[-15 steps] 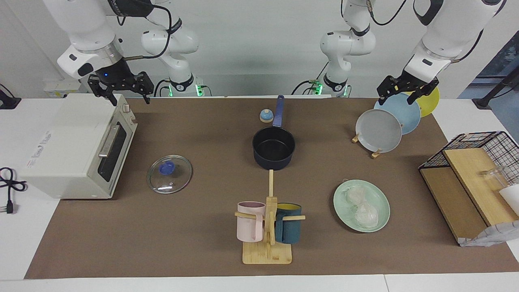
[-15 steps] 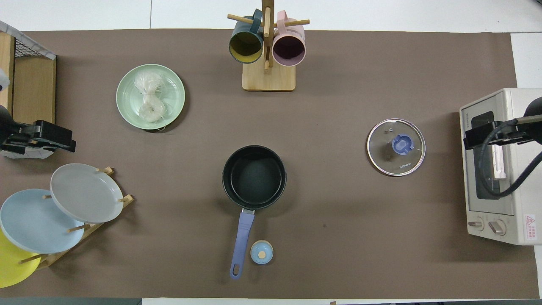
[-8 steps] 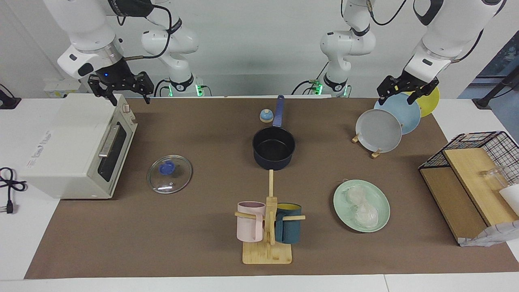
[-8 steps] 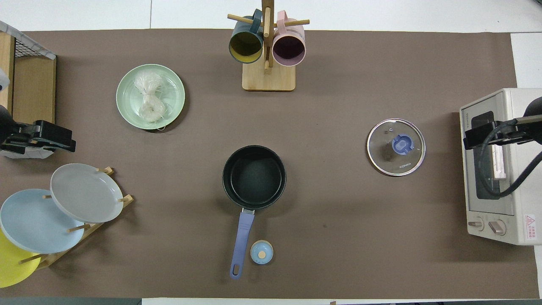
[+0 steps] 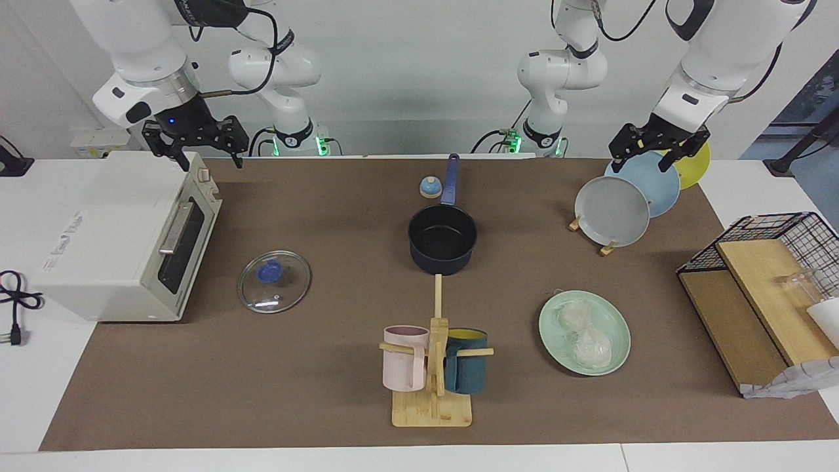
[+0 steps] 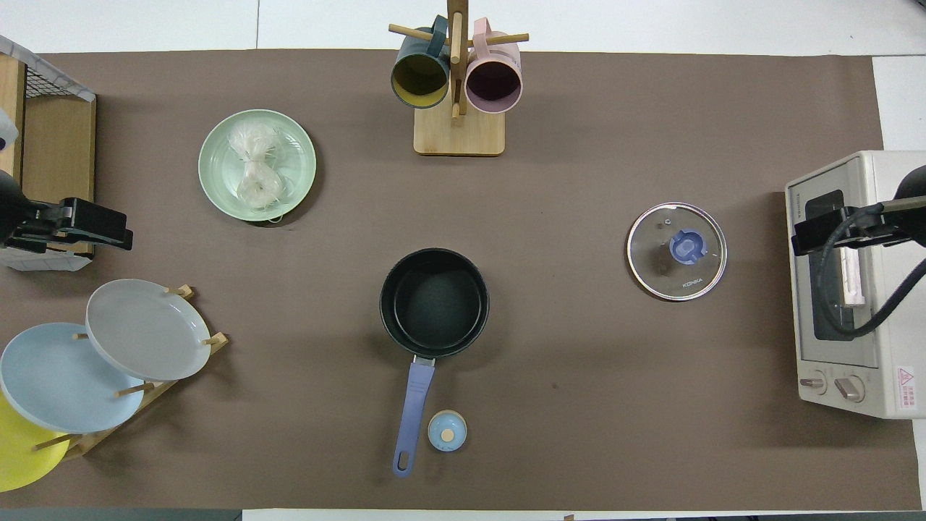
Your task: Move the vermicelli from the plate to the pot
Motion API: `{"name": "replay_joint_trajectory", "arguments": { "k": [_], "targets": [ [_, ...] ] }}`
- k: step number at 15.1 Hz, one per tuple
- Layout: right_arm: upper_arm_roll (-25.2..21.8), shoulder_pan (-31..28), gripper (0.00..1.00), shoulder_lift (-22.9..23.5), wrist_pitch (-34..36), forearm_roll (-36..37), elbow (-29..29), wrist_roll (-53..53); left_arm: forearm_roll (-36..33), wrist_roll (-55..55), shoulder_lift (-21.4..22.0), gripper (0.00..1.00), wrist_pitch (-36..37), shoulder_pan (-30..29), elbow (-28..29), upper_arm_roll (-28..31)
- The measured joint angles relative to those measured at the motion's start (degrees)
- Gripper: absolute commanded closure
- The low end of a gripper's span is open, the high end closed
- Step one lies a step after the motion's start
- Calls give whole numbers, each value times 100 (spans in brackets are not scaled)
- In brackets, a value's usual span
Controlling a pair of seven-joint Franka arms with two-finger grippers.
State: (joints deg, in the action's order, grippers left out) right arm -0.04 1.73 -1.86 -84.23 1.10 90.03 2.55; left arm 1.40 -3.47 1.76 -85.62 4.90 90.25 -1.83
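The vermicelli (image 5: 585,333) lies on the plate (image 5: 549,331) near the surface's edge farthest from the robots, toward the left arm's end, so the left gripper (image 5: 657,147), fingers spread and empty above the plate rack (image 5: 609,248), is likelier to fetch it than the right gripper (image 5: 195,143), spread above the toaster oven (image 5: 118,236).

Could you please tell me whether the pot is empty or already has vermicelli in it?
Empty. The pot shows only its bare dark bottom, its glass lid lies on the mat beside it, and both vermicelli clumps still sit on the plate.
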Motion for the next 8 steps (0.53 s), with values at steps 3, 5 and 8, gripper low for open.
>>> {"name": "replay_joint_trajectory", "arguments": {
  "k": [3,5,8],
  "targets": [
    [0,1,0,0,2,0,0,0,2,0,-85,0,-125,0,5,-3],
    [9,11,0,0,2,0,1,0,3,1,-221,0,-264,3,12,-10],
    [41,30,0,0,-104,-1,21,30,48,1,-572,0,-579,6,16,-24]
  ]
}}
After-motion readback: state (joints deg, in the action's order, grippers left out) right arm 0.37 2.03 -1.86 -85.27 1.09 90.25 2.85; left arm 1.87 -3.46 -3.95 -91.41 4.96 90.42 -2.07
